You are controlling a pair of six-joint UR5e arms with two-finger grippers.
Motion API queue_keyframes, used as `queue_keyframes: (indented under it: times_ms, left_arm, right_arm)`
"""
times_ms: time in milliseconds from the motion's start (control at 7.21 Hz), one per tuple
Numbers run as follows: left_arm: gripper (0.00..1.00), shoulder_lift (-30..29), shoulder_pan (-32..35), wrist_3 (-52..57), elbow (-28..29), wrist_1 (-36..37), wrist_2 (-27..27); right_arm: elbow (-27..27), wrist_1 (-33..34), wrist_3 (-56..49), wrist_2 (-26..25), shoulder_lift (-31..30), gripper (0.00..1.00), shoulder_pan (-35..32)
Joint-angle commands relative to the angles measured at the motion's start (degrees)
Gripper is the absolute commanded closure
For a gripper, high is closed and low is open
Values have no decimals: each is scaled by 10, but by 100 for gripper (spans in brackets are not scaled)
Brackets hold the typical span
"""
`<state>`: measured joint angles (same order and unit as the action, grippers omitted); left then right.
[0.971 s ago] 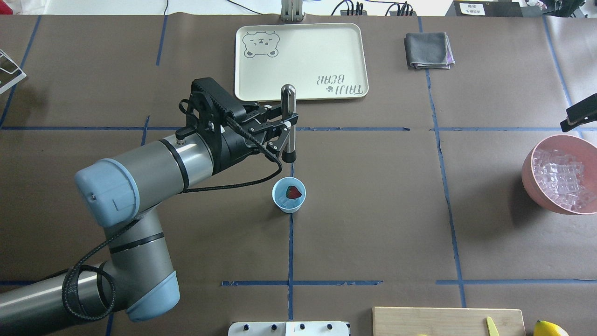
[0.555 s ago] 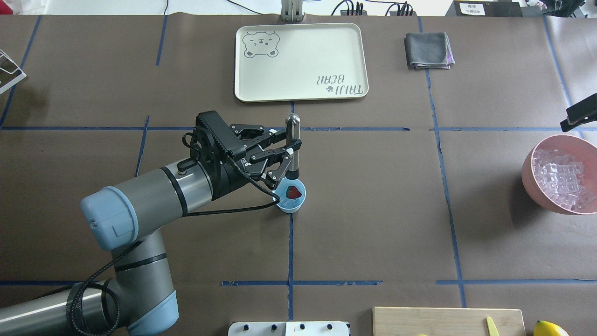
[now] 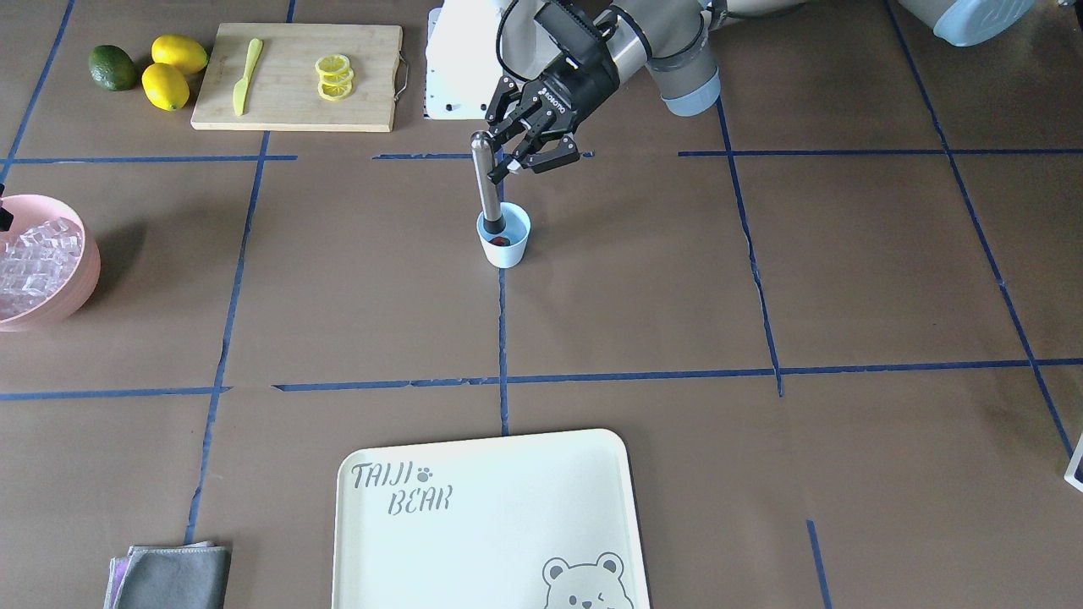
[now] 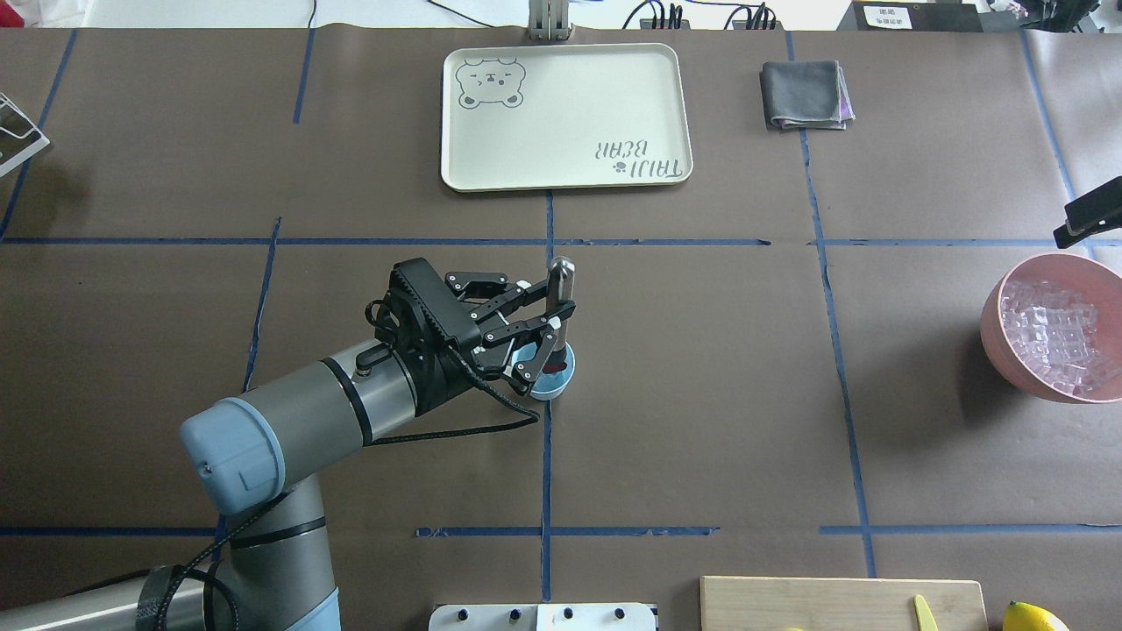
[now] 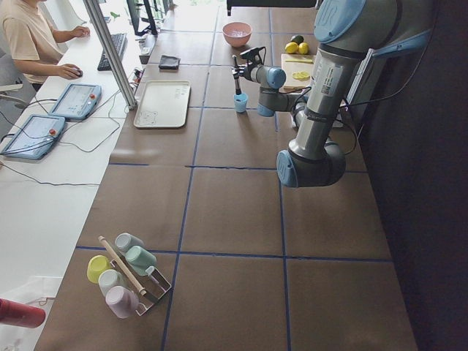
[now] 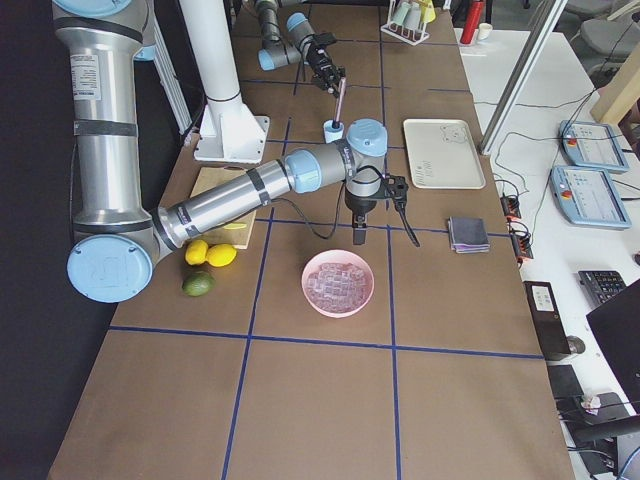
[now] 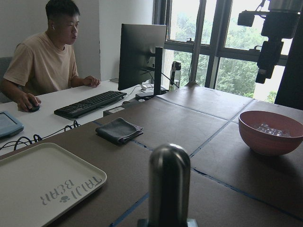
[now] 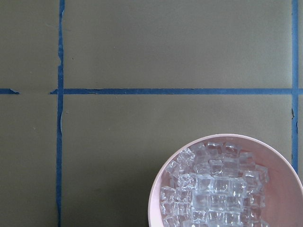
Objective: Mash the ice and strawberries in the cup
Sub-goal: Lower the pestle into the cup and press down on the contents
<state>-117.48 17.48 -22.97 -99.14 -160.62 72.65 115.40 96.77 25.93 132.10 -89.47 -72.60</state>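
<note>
1. Just left of centre in the overhead view, the left end effector (image 4: 554,317) was clamped tight around a polished steel, round-topped muddler with a black tip (image 4: 560,279), gripping it partway down the shaft and holding it nearly upright.
2. The muddler's black tip reached down inside the small pale-blue plastic cup (image 4: 561,386), which stood on a blue tape line on the brown paper-covered tabletop (image 4: 701,394).
3. In the front-facing view, the tiny bright-red strawberry (image 3: 501,241) lay in the bottom of the cup, right by the tip. Whether the two touched could not be told.
4. Clear ice cubes (image 3: 30,262) filled a large pink bowl (image 3: 83,283) at the left edge of that frame, well apart from the cup. Ice inside the cup could not be made out.
5. The right end effector (image 6: 358,236) hung over the bowl. How far apart its fingers stood could not be told.
</note>
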Motion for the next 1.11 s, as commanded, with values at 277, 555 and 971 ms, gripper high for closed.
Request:
queue_keyframes:
  times_ms: [277, 555, 971]
  left_arm:
    - [100, 1, -4, 6, 23, -5, -2]
    - [100, 6, -5, 6, 24, -5, -2]
    - [100, 10, -5, 6, 23, -4, -1]
  right_arm:
    - [-1, 0, -1, 0, -1, 1, 0]
    - [0, 0, 0, 1, -1, 1, 0]
    - [0, 0, 0, 1, -1, 1, 0]
